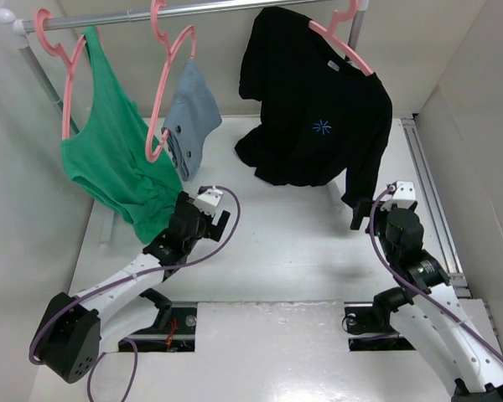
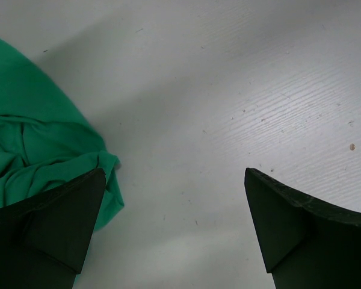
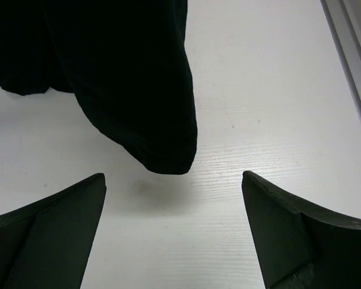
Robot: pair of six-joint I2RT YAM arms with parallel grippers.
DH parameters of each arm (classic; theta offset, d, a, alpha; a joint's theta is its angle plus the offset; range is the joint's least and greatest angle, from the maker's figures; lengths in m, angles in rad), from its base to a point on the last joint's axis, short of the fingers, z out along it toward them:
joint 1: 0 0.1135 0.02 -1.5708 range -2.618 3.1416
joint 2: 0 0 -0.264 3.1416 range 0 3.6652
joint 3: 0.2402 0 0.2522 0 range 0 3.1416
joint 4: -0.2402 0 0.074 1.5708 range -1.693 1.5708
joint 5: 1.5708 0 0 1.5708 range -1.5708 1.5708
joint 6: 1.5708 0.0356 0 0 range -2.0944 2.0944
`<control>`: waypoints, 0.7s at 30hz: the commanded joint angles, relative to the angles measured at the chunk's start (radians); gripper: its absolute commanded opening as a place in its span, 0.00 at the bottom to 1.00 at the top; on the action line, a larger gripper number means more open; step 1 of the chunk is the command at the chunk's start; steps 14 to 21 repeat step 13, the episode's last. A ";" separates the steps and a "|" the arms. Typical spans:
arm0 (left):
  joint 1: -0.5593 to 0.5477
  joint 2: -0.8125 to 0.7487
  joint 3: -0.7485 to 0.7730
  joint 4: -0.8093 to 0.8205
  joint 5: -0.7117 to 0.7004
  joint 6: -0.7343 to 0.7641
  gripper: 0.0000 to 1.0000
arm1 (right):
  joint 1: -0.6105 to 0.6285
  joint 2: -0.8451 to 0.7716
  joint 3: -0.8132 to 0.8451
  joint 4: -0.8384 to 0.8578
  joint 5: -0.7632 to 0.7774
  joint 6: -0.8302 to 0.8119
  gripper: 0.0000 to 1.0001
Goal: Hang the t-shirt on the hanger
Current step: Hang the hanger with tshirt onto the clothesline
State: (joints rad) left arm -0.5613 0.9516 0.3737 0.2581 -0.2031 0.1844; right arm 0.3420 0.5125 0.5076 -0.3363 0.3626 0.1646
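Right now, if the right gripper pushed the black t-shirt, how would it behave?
Probably floppy: the t-shirt drapes in loose folds and its sleeve hangs limp before the open right gripper. Likely to swing rather than resist, since it hangs from the hanger on the rail.

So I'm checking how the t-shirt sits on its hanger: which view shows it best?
Top external: the whole t-shirt hangs on the pink hanger. Right wrist catches only one dangling end; left wrist shows none, just the green tank top.
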 commanded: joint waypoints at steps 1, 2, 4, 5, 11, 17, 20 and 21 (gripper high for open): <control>-0.002 -0.020 -0.010 0.050 -0.018 -0.028 1.00 | 0.000 -0.002 0.000 0.023 0.036 0.038 0.99; -0.002 -0.020 -0.010 0.050 -0.018 -0.028 1.00 | 0.000 -0.002 0.000 0.023 0.036 0.052 0.99; -0.002 -0.020 -0.010 0.050 -0.018 -0.028 1.00 | 0.000 -0.002 0.009 0.013 0.045 0.062 0.99; -0.002 -0.020 -0.010 0.050 -0.018 -0.028 1.00 | 0.000 -0.002 0.009 0.013 0.055 0.062 0.99; -0.002 -0.020 -0.010 0.050 -0.018 -0.028 1.00 | 0.000 -0.012 0.019 0.003 0.067 0.062 0.99; -0.002 -0.020 -0.010 0.050 -0.018 -0.028 1.00 | 0.000 -0.023 0.019 0.003 0.076 0.037 0.99; -0.002 -0.020 -0.010 0.050 -0.018 -0.028 1.00 | 0.000 -0.023 0.019 0.003 0.076 0.037 0.99; -0.002 -0.020 -0.010 0.050 -0.018 -0.028 1.00 | 0.000 -0.023 0.019 0.003 0.076 0.037 0.99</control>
